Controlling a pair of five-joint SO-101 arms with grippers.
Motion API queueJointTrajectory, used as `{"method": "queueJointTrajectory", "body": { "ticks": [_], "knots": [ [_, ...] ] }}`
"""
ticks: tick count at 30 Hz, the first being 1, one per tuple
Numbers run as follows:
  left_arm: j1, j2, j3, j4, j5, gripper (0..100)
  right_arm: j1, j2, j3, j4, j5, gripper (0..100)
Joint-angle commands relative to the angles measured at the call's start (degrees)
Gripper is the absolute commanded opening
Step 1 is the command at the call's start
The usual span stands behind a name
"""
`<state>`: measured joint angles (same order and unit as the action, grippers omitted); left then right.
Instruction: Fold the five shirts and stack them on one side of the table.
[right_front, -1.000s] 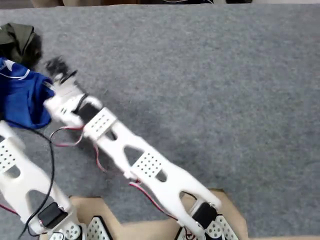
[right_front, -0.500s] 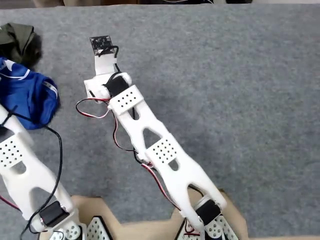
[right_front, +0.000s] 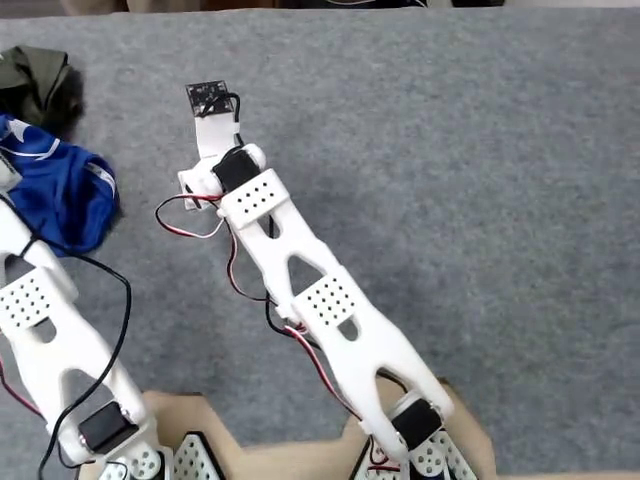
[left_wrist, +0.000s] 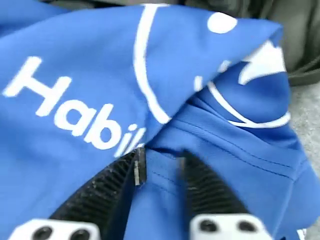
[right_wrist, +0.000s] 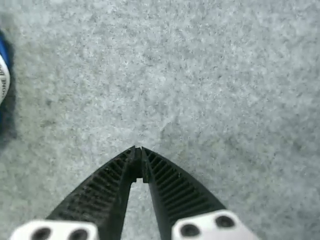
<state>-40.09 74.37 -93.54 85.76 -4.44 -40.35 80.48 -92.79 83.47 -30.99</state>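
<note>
Left wrist view has the left pincer (left_wrist: 160, 172) right down on the blue shirt (left_wrist: 100, 90). Its two black fingers are parted, with blue cloth showing in the gap between them. It looks released rather than clenched, and I cannot tell whether a fold is already caught. The shirt lies crumpled, spreading ahead of the fingers and to both sides. One layer with white lettering is thrown over another just past the fingertips. Beyond the shirt, farther from the pincer, sits a dark green shirt (left_wrist: 295, 35), also bunched up.

From the high view, the blue shirt (right_front: 55, 195) is a heap at the table (right_front: 450, 150) edge, with the dark green shirt (right_front: 35, 80) just behind it. I judge the left pincer is placed there to take a hem and drag the shirt onto open table, since it cannot be folded where it lies in a lump.

The right pincer (right_wrist: 138, 160) is clenched on nothing, its fingertips touching. It hangs over bare grey table, with a sliver of the blue shirt (right_wrist: 3, 80) off to one side, apart from the tips. The right arm (right_front: 300, 290) stretches toward the heap but stops short of it. That position probably keeps it ready to take a second corner once the cloth is spread. Neither shirt in view is folded yet.
</note>
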Motion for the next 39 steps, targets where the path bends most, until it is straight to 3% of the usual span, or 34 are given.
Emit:
{"method": "queueJointTrajectory", "body": {
  "ticks": [1,11,15,22,26,32,39],
  "knots": [
    [1.32,-4.97,-2.29,0.97,0.35,3,1.01,-6.64,-2.77,0.35,-0.79,0.9],
    [5.36,-14.9,-2.11,6.86,0.0,2,3.74,-6.73,-2.77,0.35,-0.79,0.9],
    [2.64,-13.58,-0.18,-1.32,-0.09,4,4.18,-6.73,-2.77,0.97,-0.79,0.9],
    [2.46,-4.09,5.19,-23.38,-8.18,26,4.26,-6.73,-2.77,3.34,-0.88,0.9],
    [2.55,-0.57,5.1,-23.74,-10.81,22,4.62,-6.73,-2.77,3.25,-0.88,0.9],
    [2.64,0.75,5.01,-20.57,-12.13,1,4.62,-6.37,-2.77,3.25,-0.88,0.9],
    [5.19,-3.21,-2.11,-9.58,-12.04,2,4.62,-6.46,-2.77,3.25,-0.88,0.9]
  ]
}}
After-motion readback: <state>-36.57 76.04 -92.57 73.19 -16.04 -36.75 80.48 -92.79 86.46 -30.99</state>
